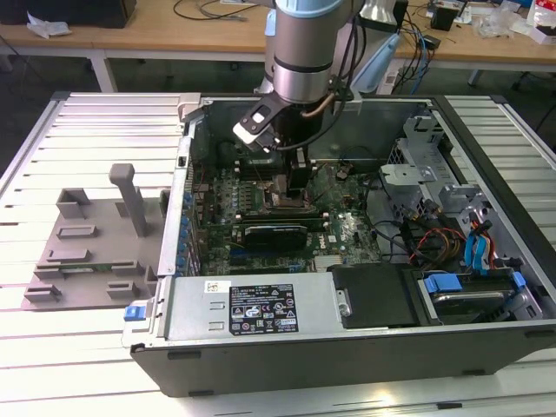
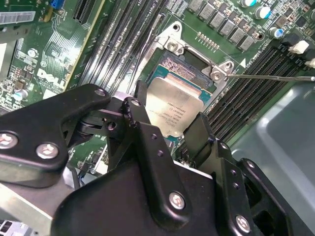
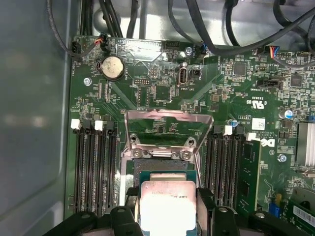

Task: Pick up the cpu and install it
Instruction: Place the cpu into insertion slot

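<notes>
A: Where is the cpu point(image 2: 174, 110) to be found?
B: It is seen over the open socket point(image 2: 184, 69), near the middle of the motherboard point(image 3: 162, 88), between two banks of memory slots point(image 3: 96, 167). The board lies inside the computer case point(image 1: 261, 313), which is laid open on the counter point(image 1: 104, 130). The retention plate point(image 3: 167, 114) is swung up, clear of the socket.
A: And the claw point(image 2: 168, 117)?
B: It is clenched on the cpu. A black finger point(image 2: 142, 128) is pressed to each of two opposite edges, and the metal top is left uncovered. Whether the underside is touching the socket cannot be told. Only part of the socket is covered by the chip.
A: How is such a part judged to handle?
B: It is judged very light, thin and stiff, so no sag is expected and little squeeze is needed. The metal lid looks smooth, so some slipperiness is to be assumed. The contact faces beneath are taken to be fragile, and harm could be done by a tilt or a scrape.
A: Where is it best taken hold of?
B: By two opposite edges, as it is held here. It should be kept level, with the top and underside left untouched.
</notes>
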Tool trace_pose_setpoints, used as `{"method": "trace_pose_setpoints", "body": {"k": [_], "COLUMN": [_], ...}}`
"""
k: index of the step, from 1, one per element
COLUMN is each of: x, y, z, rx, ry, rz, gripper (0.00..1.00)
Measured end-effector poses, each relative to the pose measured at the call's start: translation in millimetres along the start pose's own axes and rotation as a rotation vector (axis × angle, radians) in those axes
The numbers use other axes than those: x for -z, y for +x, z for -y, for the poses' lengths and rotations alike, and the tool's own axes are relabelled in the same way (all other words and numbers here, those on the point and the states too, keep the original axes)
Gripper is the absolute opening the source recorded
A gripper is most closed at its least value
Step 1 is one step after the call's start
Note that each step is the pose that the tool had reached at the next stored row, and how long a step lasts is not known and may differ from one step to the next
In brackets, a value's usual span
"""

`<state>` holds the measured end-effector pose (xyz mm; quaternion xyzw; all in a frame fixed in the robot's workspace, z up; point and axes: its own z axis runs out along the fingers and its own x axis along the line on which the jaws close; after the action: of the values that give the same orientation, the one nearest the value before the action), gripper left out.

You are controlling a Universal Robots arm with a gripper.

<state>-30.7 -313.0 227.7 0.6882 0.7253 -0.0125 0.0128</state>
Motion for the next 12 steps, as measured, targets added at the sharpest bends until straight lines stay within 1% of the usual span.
{"method": "trace_pose_setpoints", "body": {"k": [6, 10, 12], "x": [-8.6, -13.2, -15.9], "y": [0.3, 1.3, 1.5], "z": [0.0, -0.1, -0.1], "rx": [0.0, 0.0, -0.009], "ry": [0.0, 0.0, 0.0003], "rz": [0.0, 0.0, 0.0006], "gripper": [0.55, 0.55, 0.55]}}
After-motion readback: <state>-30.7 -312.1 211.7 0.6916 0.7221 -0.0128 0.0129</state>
